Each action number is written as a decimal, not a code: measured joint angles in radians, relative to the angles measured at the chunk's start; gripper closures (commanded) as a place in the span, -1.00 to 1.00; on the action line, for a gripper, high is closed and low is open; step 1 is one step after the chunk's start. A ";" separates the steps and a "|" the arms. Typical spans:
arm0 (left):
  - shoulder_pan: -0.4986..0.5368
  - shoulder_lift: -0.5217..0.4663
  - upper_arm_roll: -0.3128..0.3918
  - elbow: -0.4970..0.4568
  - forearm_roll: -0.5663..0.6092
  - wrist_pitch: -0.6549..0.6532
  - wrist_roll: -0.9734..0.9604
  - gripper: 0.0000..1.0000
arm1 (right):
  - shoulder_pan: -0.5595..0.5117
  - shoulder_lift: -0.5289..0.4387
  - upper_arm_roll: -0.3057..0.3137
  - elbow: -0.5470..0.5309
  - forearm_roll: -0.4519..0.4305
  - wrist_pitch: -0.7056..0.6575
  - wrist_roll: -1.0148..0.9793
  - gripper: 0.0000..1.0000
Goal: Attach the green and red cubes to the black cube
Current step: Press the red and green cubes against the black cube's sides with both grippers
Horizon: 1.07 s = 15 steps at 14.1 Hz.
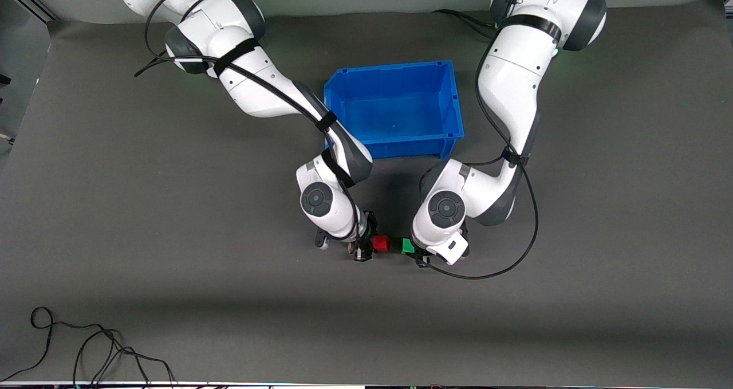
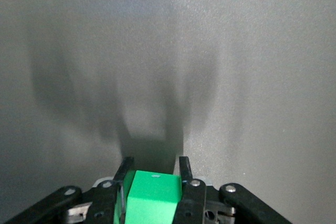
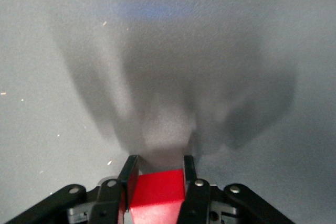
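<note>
My right gripper is shut on the red cube, low over the middle of the mat. My left gripper is shut on the green cube and faces it. A small dark block fills the gap between the two cubes. It looks like the black cube and is hard to tell from the dark mat. In the left wrist view the green cube sits between the fingers. In the right wrist view the red cube sits between the fingers. The black cube does not show in either wrist view.
An empty blue bin stands on the mat farther from the front camera than the grippers. A loose black cable lies at the table's near edge toward the right arm's end. The dark mat covers the table.
</note>
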 measured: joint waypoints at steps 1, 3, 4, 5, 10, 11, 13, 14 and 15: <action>0.000 0.000 0.001 0.000 0.002 -0.001 0.000 0.80 | 0.003 0.001 -0.001 -0.001 -0.003 0.010 0.000 1.00; 0.000 0.000 0.002 0.000 0.003 -0.001 0.000 0.15 | 0.005 0.001 -0.003 -0.001 -0.005 0.013 0.001 0.72; 0.000 0.000 0.002 0.000 0.003 -0.001 0.000 -0.06 | 0.005 0.001 -0.003 -0.001 -0.005 0.014 0.001 -0.98; -0.001 0.000 -0.002 0.000 0.003 -0.001 0.001 -0.22 | 0.006 0.003 -0.002 0.000 -0.004 0.026 0.001 -1.00; -0.017 0.000 -0.013 0.003 0.003 -0.001 0.001 -1.00 | 0.021 0.022 -0.001 0.007 -0.004 0.092 0.001 -1.00; -0.016 -0.001 -0.011 0.008 0.003 -0.005 0.002 -1.00 | 0.021 0.022 -0.002 0.012 -0.004 0.092 0.001 -1.00; -0.006 -0.019 -0.005 0.021 0.003 -0.044 0.024 -1.00 | 0.020 0.021 -0.005 0.037 -0.004 0.088 0.001 -1.00; 0.008 -0.040 -0.004 0.029 0.003 -0.079 0.063 -1.00 | 0.018 0.017 -0.007 0.053 -0.004 0.069 0.001 -1.00; 0.026 -0.071 -0.004 0.033 0.002 -0.133 0.123 -1.00 | 0.016 0.010 -0.010 0.070 -0.005 0.030 -0.002 -1.00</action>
